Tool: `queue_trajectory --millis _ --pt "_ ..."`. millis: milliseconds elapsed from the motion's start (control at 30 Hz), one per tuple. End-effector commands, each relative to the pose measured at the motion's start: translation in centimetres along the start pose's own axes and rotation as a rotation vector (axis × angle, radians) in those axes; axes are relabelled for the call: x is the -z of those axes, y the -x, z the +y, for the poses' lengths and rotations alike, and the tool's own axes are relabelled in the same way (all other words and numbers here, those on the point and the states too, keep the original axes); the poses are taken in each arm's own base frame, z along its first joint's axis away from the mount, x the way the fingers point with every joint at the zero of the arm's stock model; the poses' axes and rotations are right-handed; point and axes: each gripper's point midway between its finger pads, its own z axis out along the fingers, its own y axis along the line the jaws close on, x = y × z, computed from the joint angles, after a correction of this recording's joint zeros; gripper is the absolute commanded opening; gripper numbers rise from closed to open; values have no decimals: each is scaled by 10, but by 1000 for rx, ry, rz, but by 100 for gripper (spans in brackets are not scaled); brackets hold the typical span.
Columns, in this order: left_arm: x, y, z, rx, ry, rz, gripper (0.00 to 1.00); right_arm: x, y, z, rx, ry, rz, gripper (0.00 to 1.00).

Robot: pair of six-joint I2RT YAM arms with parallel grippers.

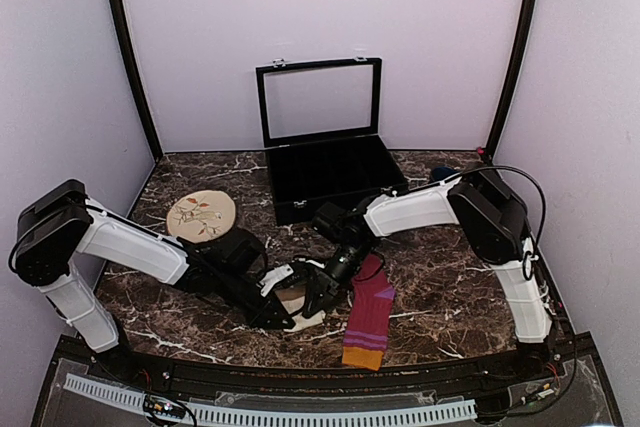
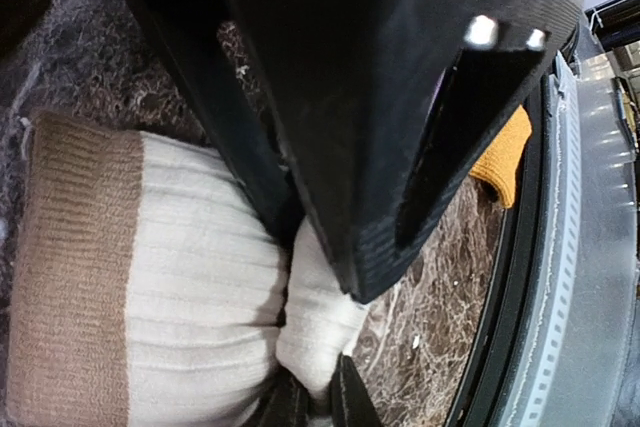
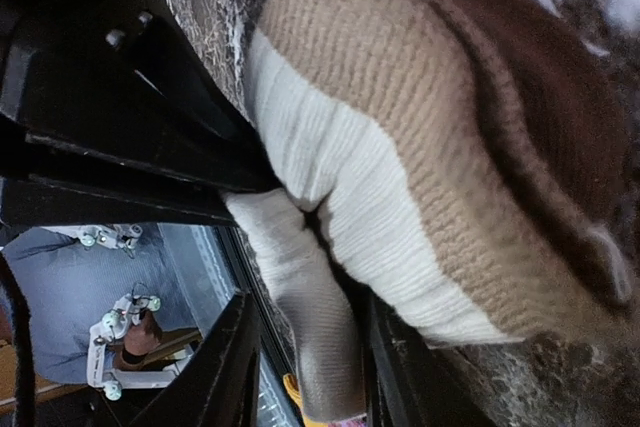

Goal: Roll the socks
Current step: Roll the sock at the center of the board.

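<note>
The cream sock with brown bands lies bunched at the near middle of the table, between both grippers. My left gripper reaches in from the left. In the left wrist view the left gripper is shut on a pinched fold of the cream sock. My right gripper comes from the right. Its jaws stand open, with a loose flap of the cream sock hanging between the fingers. The magenta-purple striped sock lies flat just to the right, its orange cuff toward the front edge.
An open black case with a glass lid stands at the back middle. A round beige floral disc lies at the left. The table's dark front rail runs close in front of the socks, and walls close in both sides.
</note>
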Motion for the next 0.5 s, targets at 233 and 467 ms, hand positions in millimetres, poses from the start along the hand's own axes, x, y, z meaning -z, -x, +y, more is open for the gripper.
queue_trajectory --millis 233,467 --pt "8 -15 6 283 -178 99 0 34 10 -17 67 -161 -134 38" --pt "14 -2 9 392 -292 84 0 53 17 -25 150 -307 -238 39"
